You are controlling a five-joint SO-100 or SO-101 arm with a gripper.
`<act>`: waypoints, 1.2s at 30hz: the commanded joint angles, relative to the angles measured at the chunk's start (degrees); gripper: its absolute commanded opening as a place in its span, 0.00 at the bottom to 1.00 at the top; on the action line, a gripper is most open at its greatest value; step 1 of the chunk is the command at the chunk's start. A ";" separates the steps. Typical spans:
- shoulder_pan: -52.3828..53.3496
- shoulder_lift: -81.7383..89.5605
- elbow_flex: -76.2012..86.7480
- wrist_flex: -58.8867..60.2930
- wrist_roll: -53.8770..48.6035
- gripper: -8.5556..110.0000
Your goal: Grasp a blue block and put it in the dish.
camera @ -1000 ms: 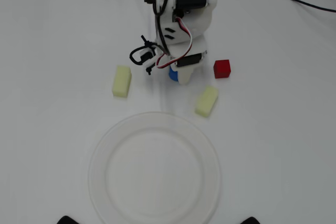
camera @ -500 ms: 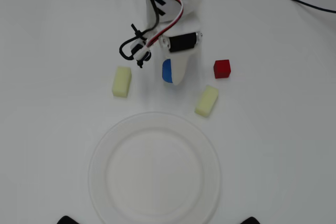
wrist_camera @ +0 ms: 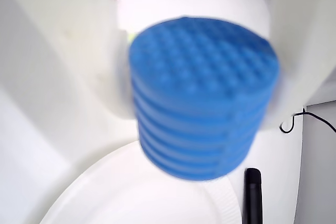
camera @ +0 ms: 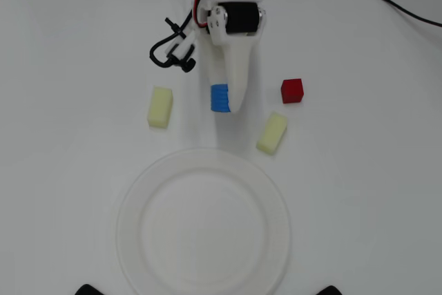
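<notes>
End effector (camera: 222, 101) clamped on the blue block (camera: 219, 98); wrist view shows the ribbed blue cylinder (wrist_camera: 203, 98) pinched between the two white fingers (wrist_camera: 68, 51), filling the frame. Block seems carried clear of the white worktop (camera: 359, 170), though overhead alone cannot confirm height. Dish (camera: 131, 205) lies toward 6 o'clock from the block in the overhead view, rim near but apart; its edge (wrist_camera: 105, 182) shows beneath the block in the wrist view. Judgement: next move is a carry toward 6 o'clock, passing between the two pale yellow blocks (camera: 160, 107) (camera: 272, 132). Red cube (camera: 292, 90) at 3 o'clock, out of the way.
</notes>
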 commanded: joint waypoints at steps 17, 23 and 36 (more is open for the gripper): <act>0.88 -51.59 -50.10 4.66 3.34 0.07; 1.23 -60.64 -56.43 7.47 3.69 0.07; 2.55 -62.75 -60.47 12.83 5.01 0.23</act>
